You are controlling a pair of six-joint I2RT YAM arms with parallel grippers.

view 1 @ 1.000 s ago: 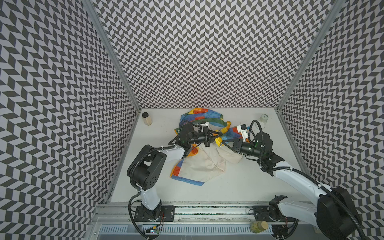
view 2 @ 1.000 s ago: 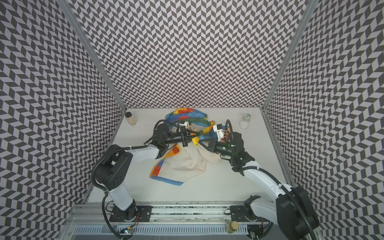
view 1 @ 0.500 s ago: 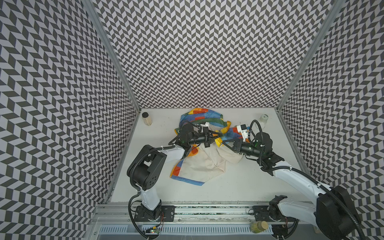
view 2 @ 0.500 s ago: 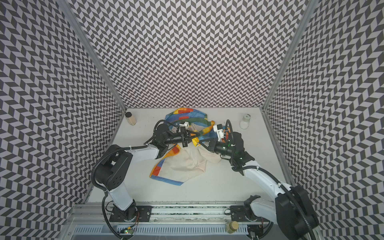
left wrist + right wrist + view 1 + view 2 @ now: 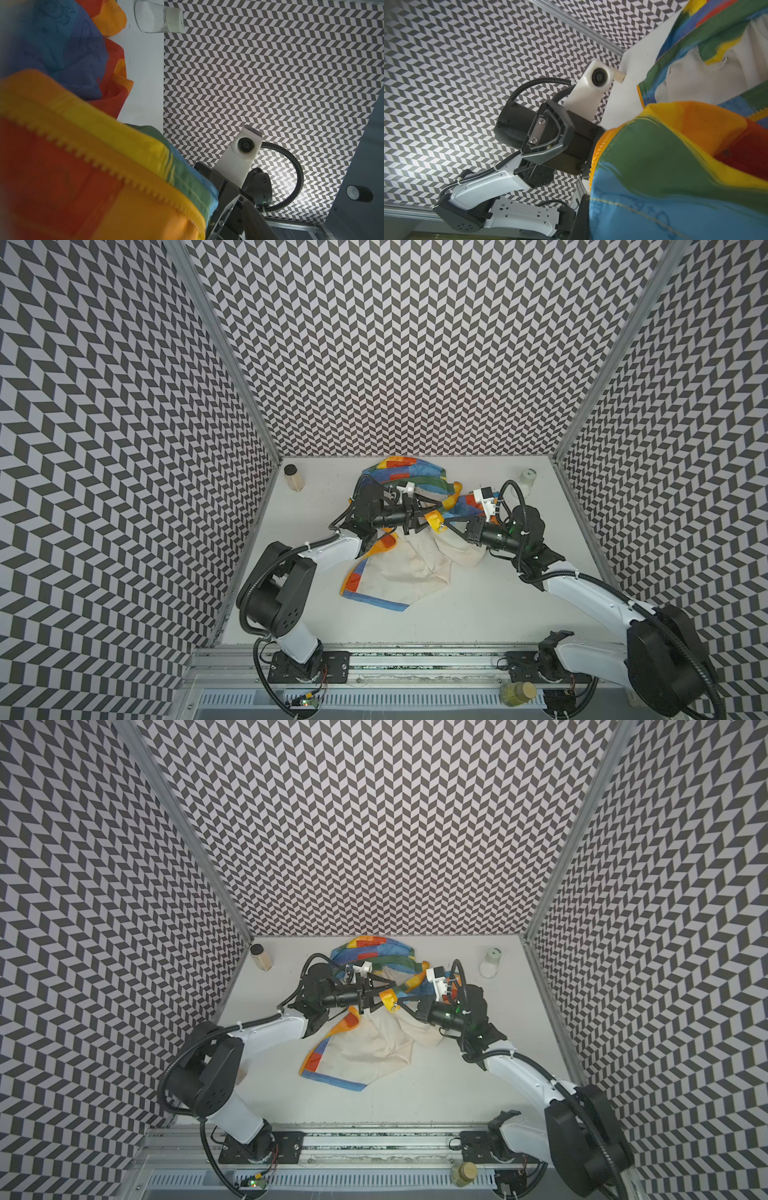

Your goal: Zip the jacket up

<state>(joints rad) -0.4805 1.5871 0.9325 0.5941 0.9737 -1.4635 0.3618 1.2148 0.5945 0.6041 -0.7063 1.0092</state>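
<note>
The rainbow-striped jacket [image 5: 399, 572] [image 5: 365, 1048] lies crumpled at the middle rear of the table, its cream lining facing up. My left gripper [image 5: 430, 516] [image 5: 384, 994] hovers over it, jaws spread around an orange end of the zipper strip without pinching it. My right gripper [image 5: 445, 527] [image 5: 399, 1006] meets it tip to tip from the right and is shut on the jacket's zipper edge. In the left wrist view the toothed orange-yellow zipper strip [image 5: 116, 172] fills the foreground. In the right wrist view one dark finger [image 5: 581, 220] presses against blue cloth beside the zipper teeth [image 5: 596, 153].
A tan jar with a dark lid [image 5: 293, 477] stands at the back left corner. A white jar with a pale lid [image 5: 527, 480] [image 5: 160, 16] stands at the back right. Another jar [image 5: 517, 693] sits on the front rail. Chevron walls close in three sides.
My left gripper's jaws have opened and let go of the zipper end. My right gripper has closed fully on the jacket edge. Both arms have stayed almost in place.
</note>
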